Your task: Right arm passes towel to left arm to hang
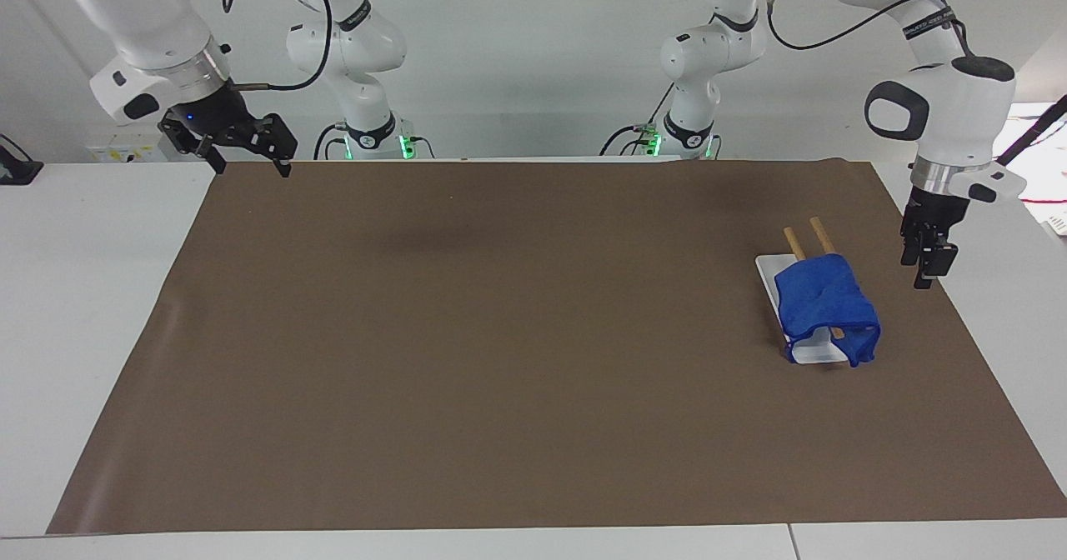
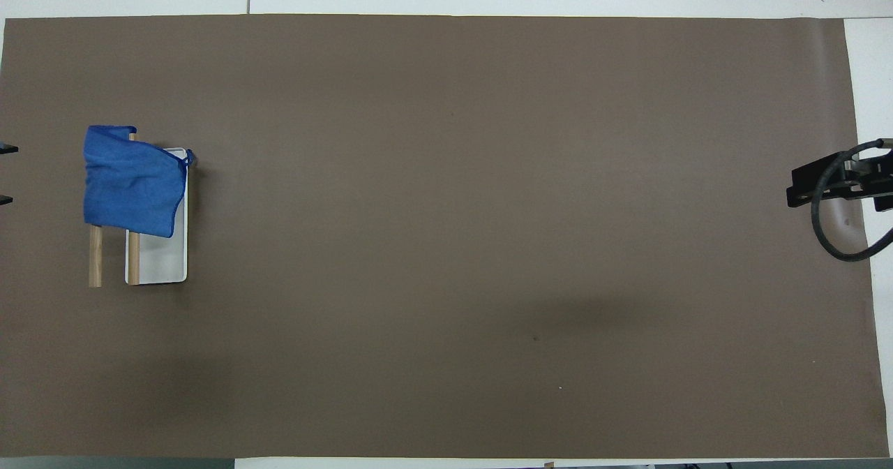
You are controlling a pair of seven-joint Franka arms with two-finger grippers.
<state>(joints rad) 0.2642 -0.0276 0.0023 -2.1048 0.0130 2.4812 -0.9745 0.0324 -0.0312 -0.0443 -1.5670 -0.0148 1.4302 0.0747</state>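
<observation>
The towel [image 1: 825, 297] lies draped over the two wooden rails [image 1: 821, 235] of a white-based rack [image 1: 813, 350] near the left arm's end of the worktop, so hanging looks done. The left pincer [image 1: 925, 264] hangs beside it, spread and empty, clear of the cloth; the right pincer [image 1: 246, 156], also spread, waits over its own end.

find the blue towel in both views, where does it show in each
Facing view: the towel drapes over the two wooden bars, toward the left arm's end of the mat.
Overhead view: the towel sits near the picture's left edge, on the same bars.
Shared landmark: the white tray under the rack.
</observation>
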